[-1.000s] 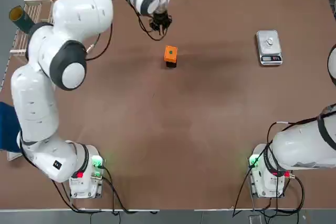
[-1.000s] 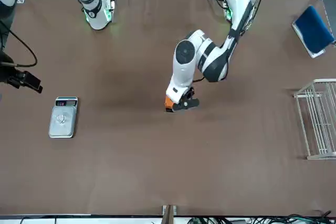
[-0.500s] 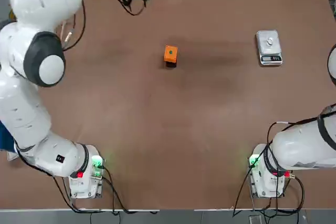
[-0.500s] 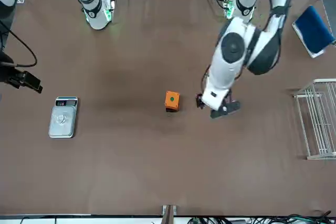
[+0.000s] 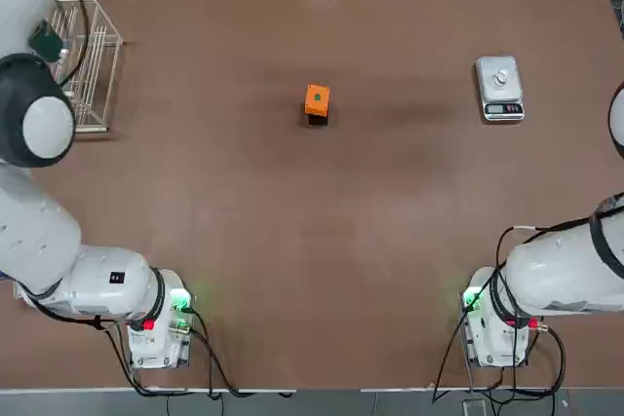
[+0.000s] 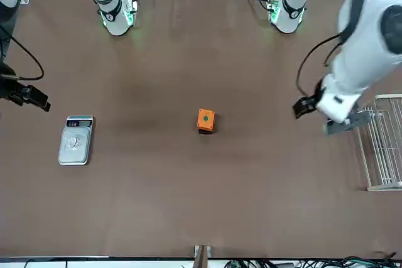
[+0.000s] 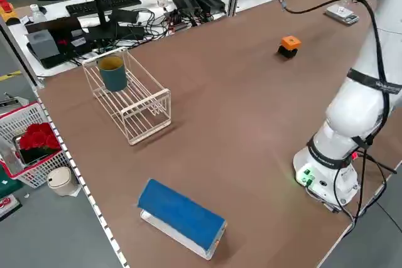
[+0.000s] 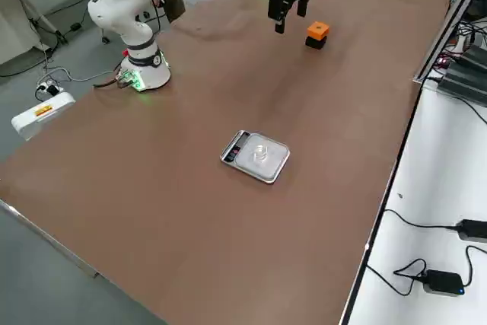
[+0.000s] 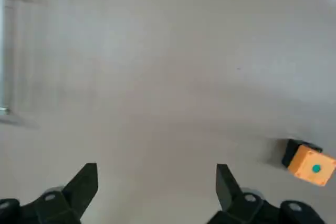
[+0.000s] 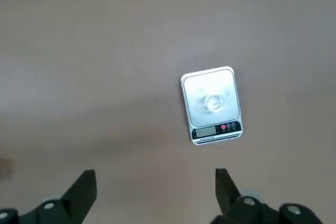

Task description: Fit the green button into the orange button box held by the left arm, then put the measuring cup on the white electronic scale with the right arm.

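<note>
The orange button box (image 5: pixel 317 101) stands alone mid-table, and the green button (image 5: pixel 317 97) shows as a teal dot in its top face. My left gripper (image 6: pixel 320 116) hangs open and empty beside the wire rack, well away from the box; its wrist view shows the box (image 9: pixel 310 164) far off past spread fingers (image 9: pixel 84 184). On the white electronic scale (image 5: pixel 500 88) sits the clear measuring cup (image 5: pixel 500 76). My right gripper (image 6: pixel 28 95) hovers open, high and off to one side of the scale (image 10: pixel 211 103), with the cup (image 10: pixel 214 102) on the plate.
A wire rack (image 7: pixel 129 95) holding a dark green cup (image 7: pixel 113 72) stands at the table's left edge. A blue flat object (image 7: pixel 182 214) lies near the left arm's base. Cables and desk clutter sit beyond the far edge.
The left gripper opened and swung away to the robot's left, toward the wire rack. The box stayed in place. The right arm has not moved.
</note>
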Available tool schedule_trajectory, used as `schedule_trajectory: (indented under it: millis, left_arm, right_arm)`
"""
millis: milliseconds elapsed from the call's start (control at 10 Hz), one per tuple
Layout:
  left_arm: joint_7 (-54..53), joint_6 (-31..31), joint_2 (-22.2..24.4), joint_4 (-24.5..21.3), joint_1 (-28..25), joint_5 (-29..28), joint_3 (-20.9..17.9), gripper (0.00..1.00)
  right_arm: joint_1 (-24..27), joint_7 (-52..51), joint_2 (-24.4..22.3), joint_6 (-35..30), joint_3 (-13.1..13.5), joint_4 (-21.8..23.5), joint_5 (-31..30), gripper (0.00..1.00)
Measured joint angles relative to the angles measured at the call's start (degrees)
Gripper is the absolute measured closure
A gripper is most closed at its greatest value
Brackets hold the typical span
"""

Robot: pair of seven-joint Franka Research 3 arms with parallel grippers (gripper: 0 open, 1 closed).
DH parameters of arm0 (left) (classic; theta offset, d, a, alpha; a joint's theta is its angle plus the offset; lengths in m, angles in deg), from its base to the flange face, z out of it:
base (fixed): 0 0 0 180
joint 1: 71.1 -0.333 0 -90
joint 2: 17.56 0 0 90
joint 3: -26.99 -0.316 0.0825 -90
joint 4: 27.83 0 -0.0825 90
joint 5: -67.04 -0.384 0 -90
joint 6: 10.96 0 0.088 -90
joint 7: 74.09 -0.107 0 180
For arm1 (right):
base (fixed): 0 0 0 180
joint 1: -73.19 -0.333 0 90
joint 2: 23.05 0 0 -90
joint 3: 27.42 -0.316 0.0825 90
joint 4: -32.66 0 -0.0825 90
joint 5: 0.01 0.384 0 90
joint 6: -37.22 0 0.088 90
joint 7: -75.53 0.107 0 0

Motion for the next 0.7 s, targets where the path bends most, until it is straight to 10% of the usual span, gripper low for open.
schedule_trajectory:
  millis: [700]
  left_arm:
    - [-12.3, -6.0, 8.0, -0.7, -1.3, 2.5, -4.0, 0.0]
  right_arm:
    - [0.0, 0.1, 0.0, 0.0, 0.0, 0.0, 0.0, 0.0]
